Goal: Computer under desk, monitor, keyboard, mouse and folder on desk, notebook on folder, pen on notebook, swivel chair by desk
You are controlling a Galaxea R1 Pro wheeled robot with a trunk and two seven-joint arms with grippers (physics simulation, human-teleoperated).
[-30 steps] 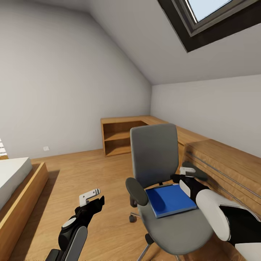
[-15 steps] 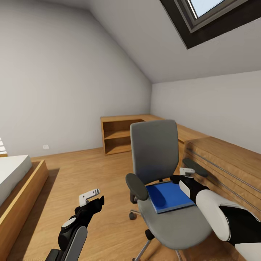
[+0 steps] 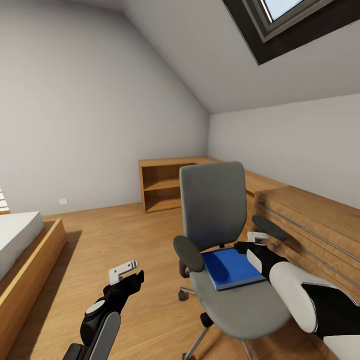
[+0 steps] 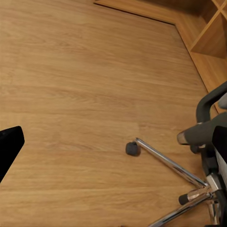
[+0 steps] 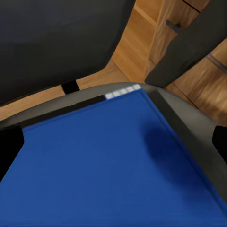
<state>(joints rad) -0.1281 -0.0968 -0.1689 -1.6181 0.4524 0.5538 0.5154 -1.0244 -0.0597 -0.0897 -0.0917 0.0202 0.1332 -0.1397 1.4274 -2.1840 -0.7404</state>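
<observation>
On the swivel chair (image 3: 235, 295) seat lies the folder (image 3: 231, 268); we hover our right hand (image 3: 255, 239) just above its far edge, its spread unclear. Our left hand (image 3: 125, 272) hangs over the floor (image 3: 100, 240), empty, fingers parted.

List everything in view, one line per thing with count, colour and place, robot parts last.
swivel chair: one, grey seat and tall back, black armrests, chrome base on casters; centre of the room.
folder: one, bright blue, flat on the chair seat.
low shelving: one run, light wood, along the far and right walls.
bed: one, wooden frame with white mattress, at the left.
skylight: one, dark frame, in the sloped ceiling.
floor: light wood.
left gripper: one, black with a white bracket, over the floor beside the chair.
right gripper: one, black and white, just over the folder's far right corner.
</observation>
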